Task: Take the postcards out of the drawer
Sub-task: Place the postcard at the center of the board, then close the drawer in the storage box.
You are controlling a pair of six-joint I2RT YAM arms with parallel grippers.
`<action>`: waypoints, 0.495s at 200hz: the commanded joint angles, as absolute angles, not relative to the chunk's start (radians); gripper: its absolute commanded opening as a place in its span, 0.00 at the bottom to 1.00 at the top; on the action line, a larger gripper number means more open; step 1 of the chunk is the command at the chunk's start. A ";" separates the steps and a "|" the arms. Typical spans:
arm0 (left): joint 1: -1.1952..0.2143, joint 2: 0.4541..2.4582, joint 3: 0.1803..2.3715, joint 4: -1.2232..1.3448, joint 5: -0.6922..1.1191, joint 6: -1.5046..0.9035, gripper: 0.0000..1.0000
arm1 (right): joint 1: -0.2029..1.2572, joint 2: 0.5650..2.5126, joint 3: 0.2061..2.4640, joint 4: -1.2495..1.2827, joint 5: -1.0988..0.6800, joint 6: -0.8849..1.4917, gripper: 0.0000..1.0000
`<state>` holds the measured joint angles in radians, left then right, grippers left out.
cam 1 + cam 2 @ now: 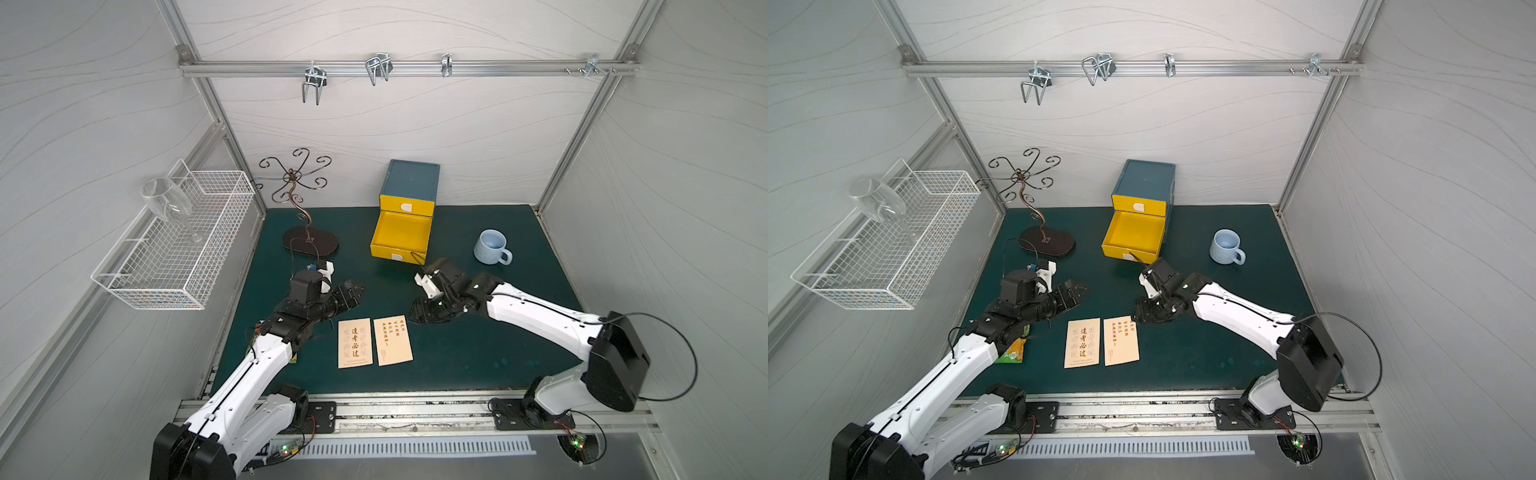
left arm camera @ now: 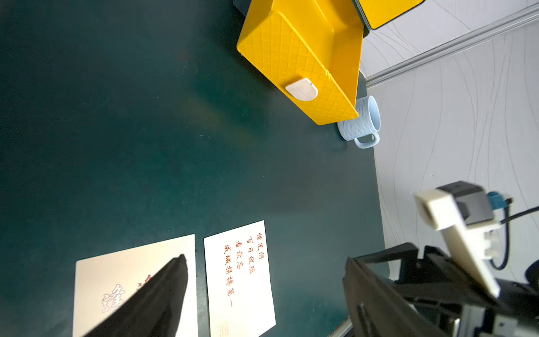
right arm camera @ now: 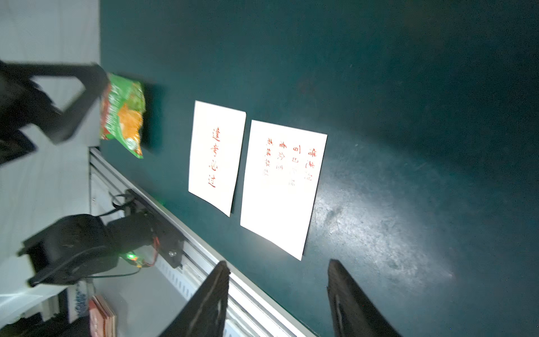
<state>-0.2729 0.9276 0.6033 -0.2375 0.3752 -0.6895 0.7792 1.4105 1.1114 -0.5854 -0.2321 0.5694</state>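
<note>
Two cream postcards lie side by side on the green mat near the front in both top views. One has large bold characters (image 1: 355, 343) (image 1: 1082, 343) (image 3: 215, 157); the other has smaller columns of characters (image 1: 392, 340) (image 1: 1121, 340) (image 2: 239, 280). The lower yellow drawer (image 1: 402, 235) (image 2: 294, 64) stands pulled out, and its inside shows bare. My left gripper (image 1: 352, 289) (image 2: 265, 258) hovers open behind the bold card, holding nothing. Above the far right corner of the other card, my right gripper (image 1: 415, 316) (image 3: 277, 262) is open with nothing between its fingers.
The blue cabinet (image 1: 411, 178) with a shut upper yellow drawer stands at the back. A light blue mug (image 1: 491, 247) sits to its right and a scrolled metal stand (image 1: 309, 243) to its left. A green-and-orange snack packet (image 1: 1013, 351) lies under my left arm. A wire basket (image 1: 178, 249) hangs on the left wall.
</note>
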 commanded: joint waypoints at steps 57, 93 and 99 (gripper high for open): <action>-0.351 1.177 0.731 -0.058 0.427 -0.700 0.88 | 0.443 1.400 1.408 -0.628 -0.342 0.436 0.58; -0.397 1.361 0.849 -0.017 0.449 -0.667 0.87 | 0.341 1.560 1.550 -0.553 -0.384 0.470 0.59; -0.400 1.391 0.869 -0.016 0.456 -0.661 0.87 | 0.332 1.596 1.580 -0.546 -0.387 0.474 0.59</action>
